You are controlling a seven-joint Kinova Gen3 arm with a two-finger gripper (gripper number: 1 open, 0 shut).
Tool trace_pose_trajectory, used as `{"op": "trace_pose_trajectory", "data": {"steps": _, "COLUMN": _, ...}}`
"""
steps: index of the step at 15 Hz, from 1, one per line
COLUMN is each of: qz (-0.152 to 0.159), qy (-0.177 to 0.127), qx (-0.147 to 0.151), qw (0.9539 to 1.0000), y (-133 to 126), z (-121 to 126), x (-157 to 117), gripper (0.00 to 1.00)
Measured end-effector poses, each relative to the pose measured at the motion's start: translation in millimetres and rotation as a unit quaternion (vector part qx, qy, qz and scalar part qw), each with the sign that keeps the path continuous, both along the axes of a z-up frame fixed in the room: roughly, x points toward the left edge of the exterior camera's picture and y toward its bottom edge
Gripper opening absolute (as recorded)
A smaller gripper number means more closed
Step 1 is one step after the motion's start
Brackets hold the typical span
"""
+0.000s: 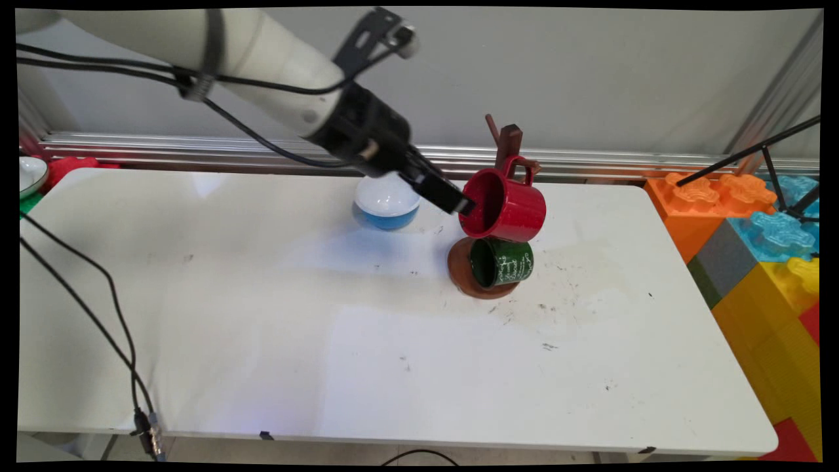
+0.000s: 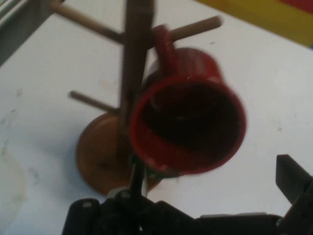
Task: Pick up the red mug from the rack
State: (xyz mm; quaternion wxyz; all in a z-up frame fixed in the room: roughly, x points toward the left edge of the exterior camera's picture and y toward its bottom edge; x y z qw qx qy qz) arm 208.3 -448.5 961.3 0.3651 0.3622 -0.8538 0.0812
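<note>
Your hand (image 1: 463, 205) is wide open right at the red mug's (image 1: 510, 211) rim, gripping nothing, and that mug hangs by its handle on the mug tree (image 1: 508, 140), above the green mug (image 1: 510, 262).

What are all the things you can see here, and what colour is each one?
red mug: 1, red, hanging by its handle on the mug tree, mouth toward the gripper
green mug: 1, dark green with white writing, low on the mug tree
mug tree: 1, brown wood, far right part of the table
bowl: 1, white and blue, upright near the far edge
table: 1, white
big building blocks: several, orange, blue, yellow, grey, right of the table
gripper: 1, black, open, at the red mug's rim
</note>
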Motion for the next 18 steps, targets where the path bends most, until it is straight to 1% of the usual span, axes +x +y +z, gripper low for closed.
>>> {"op": "trace_pose_trajectory", "data": {"steps": 2, "qz": 0.003, "qy": 0.011, "qx": 0.006, "qw": 0.9999, "y": -2, "z": -8, "x": -16, "gripper": 1.0}}
{"op": "trace_pose_trajectory", "data": {"steps": 7, "qz": 0.014, "qy": 0.034, "qx": 0.016, "qw": 0.9992, "y": -5, "z": -25, "x": -45, "gripper": 1.0}}
{"op": "trace_pose_trajectory", "data": {"steps": 13, "qz": 0.024, "qy": 0.051, "qx": 0.018, "qw": 0.9982, "y": -9, "z": -42, "x": -61, "gripper": 1.0}}
{"op": "trace_pose_trajectory", "data": {"steps": 18, "qz": 0.027, "qy": 0.061, "qx": 0.016, "qw": 0.9976, "y": -8, "z": -51, "x": -67, "gripper": 1.0}}
